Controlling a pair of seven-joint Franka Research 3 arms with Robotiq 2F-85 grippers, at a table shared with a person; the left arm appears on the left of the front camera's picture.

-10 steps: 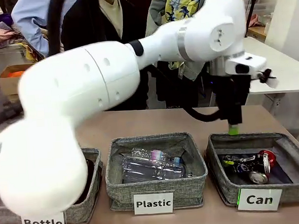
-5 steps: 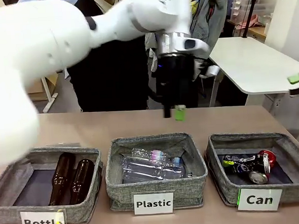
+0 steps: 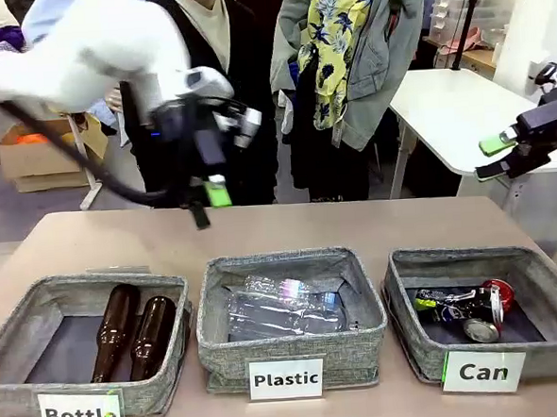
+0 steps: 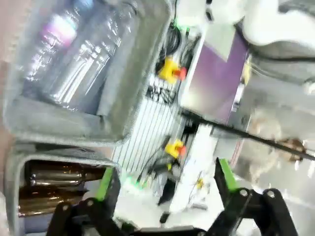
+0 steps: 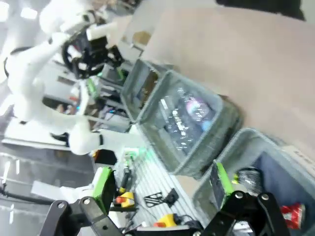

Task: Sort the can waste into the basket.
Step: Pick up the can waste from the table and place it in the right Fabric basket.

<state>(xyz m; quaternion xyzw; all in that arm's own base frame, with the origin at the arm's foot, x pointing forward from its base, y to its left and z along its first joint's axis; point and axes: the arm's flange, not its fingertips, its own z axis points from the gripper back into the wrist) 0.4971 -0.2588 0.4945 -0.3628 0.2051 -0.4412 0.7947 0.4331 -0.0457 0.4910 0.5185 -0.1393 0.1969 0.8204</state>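
My left gripper (image 3: pixel 205 202), jaws apart & empty, blurred, upper left of frame. Right gripper (image 3: pixel 496 155), also apart, at right edge. All three cans (image 3: pixel 462 309) lie in Can basket (image 3: pixel 409 333), lower right, far from both; black can partly hidden.

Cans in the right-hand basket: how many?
3, all in the Can basket: a black can on the left, a crushed red can on the right, another with a silver end showing. More may be hidden.

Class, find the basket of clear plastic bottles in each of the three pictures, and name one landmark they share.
Front view: plastic basket at bottom centre, between two other baskets.
Left wrist view: upper left, above the brown bottles.
Right wrist view: centre, left of the can basket.
Shared landmark: the clear bottles inside it.
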